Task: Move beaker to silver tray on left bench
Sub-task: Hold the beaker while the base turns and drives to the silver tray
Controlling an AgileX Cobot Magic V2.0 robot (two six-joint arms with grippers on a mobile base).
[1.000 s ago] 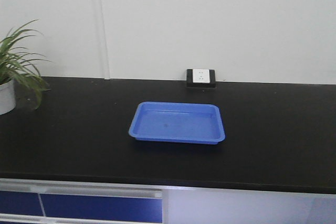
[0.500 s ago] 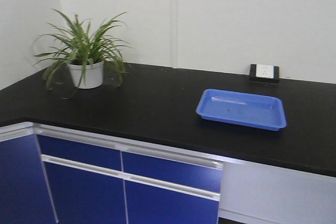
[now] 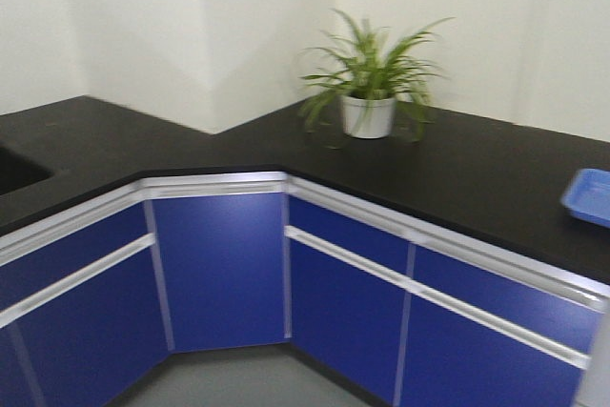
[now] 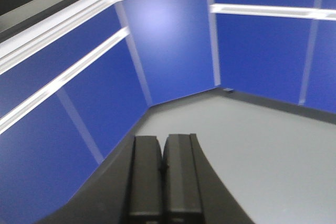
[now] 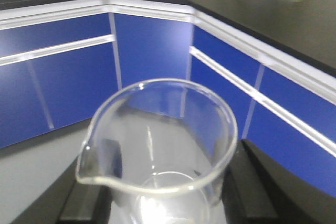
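A small clear glass beaker (image 5: 157,145) with a pouring spout fills the lower middle of the right wrist view. My right gripper (image 5: 160,203) is shut on it, one black finger on each side of the glass. It hangs in the air over grey floor, in front of blue cabinet doors. In the left wrist view my left gripper (image 4: 161,150) is shut, its two black fingers pressed together with nothing between them, above the floor. The silver tray is out of view.
An L-shaped black bench (image 3: 496,178) over blue cabinets (image 3: 219,264) wraps the corner. A potted plant (image 3: 370,92) stands on it near the corner. A blue plastic tray (image 3: 591,195) shows at the right edge. A dark sink recess (image 3: 14,171) lies at the far left.
The front view has swung left: the blue tray slid from the middle to the right edge, the plant moved right, and the corner and left bench came into sight.
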